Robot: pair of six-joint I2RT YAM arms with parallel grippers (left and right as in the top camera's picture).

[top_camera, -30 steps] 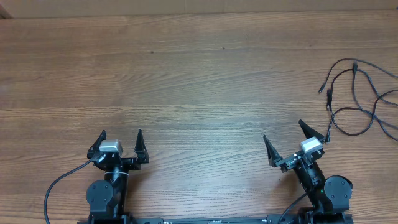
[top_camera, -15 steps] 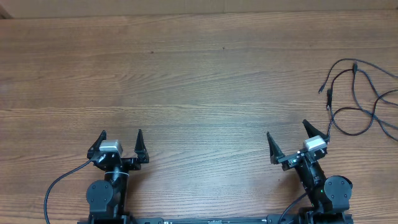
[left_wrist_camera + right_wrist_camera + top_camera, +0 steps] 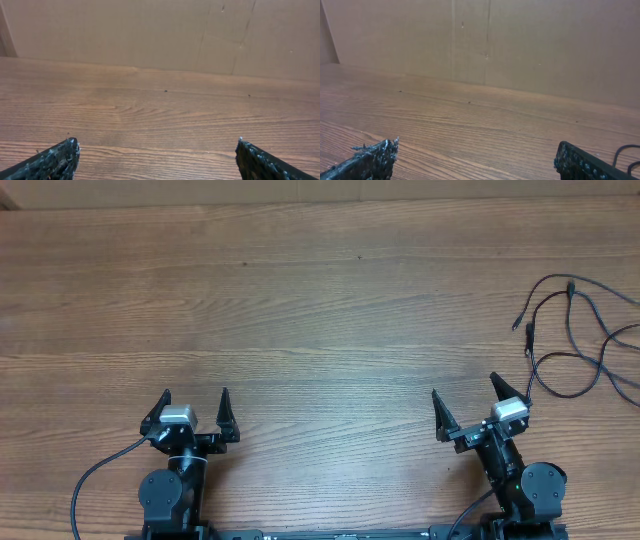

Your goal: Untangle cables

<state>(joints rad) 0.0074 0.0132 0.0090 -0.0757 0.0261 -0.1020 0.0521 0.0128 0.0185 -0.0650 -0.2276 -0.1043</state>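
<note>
The cables (image 3: 580, 340) are thin black cords lying in a loose tangle on the wooden table at the far right, with small plugs near their left ends. A bit of cable shows at the right edge of the right wrist view (image 3: 626, 152). My right gripper (image 3: 466, 398) is open and empty, raised above the table to the left of the tangle, its right finger close to a cable end. My left gripper (image 3: 195, 400) is open and empty at the front left, far from the cables. The left wrist view shows only bare wood between the fingers (image 3: 157, 150).
The wooden table (image 3: 300, 310) stretches wide across the overhead view. A cardboard-coloured wall (image 3: 150, 30) stands behind its far edge. The arm bases (image 3: 170, 495) sit at the front edge, with a thick black arm cable at the lower left.
My right gripper has shifted slightly to the right, toward the cable tangle. The left arm and the cables have not moved.
</note>
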